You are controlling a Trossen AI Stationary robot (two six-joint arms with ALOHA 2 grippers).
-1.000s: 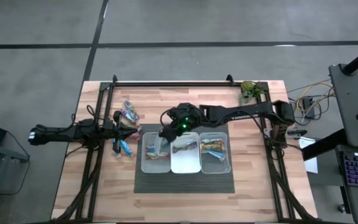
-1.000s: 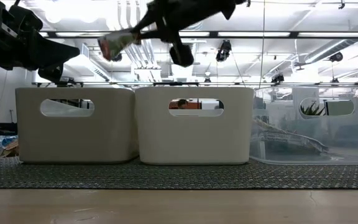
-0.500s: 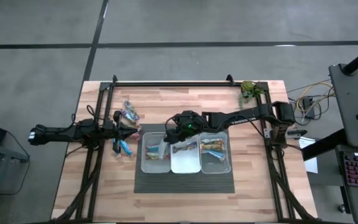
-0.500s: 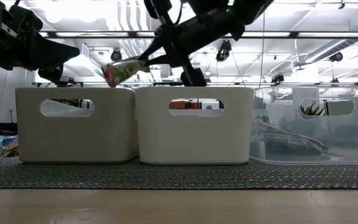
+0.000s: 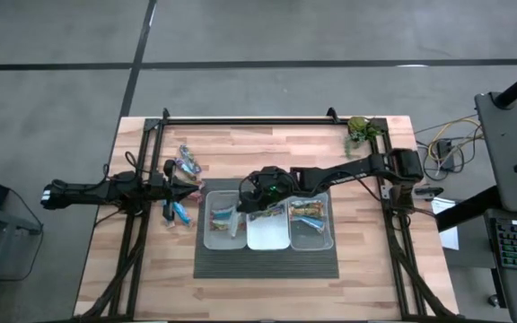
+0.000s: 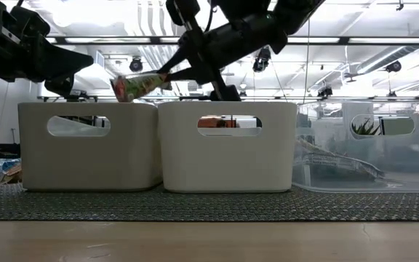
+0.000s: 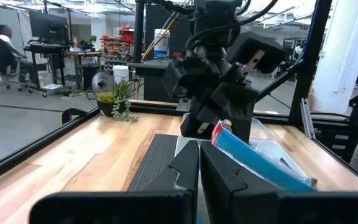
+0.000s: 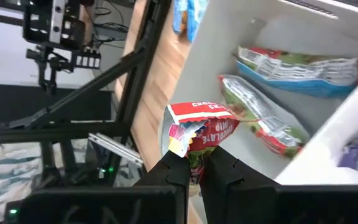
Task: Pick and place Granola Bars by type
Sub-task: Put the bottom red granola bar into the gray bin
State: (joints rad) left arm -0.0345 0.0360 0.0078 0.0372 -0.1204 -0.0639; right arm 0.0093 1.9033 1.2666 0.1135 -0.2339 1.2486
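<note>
Bar [image 8: 201, 138] lower end hidden between the right gripper's fingers [image 8: 173, 171]; wrapper print only partly readable. Left bin [image 6: 87, 145] walls opaque in low view, contents hidden. Left fingers [image 7: 185, 168] block the near bin end. Loose bars [image 5: 187, 161] too small to type from above.

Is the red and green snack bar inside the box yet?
Not yet. The right gripper is shut on the bar, holding it in the air above the left bin.
</note>
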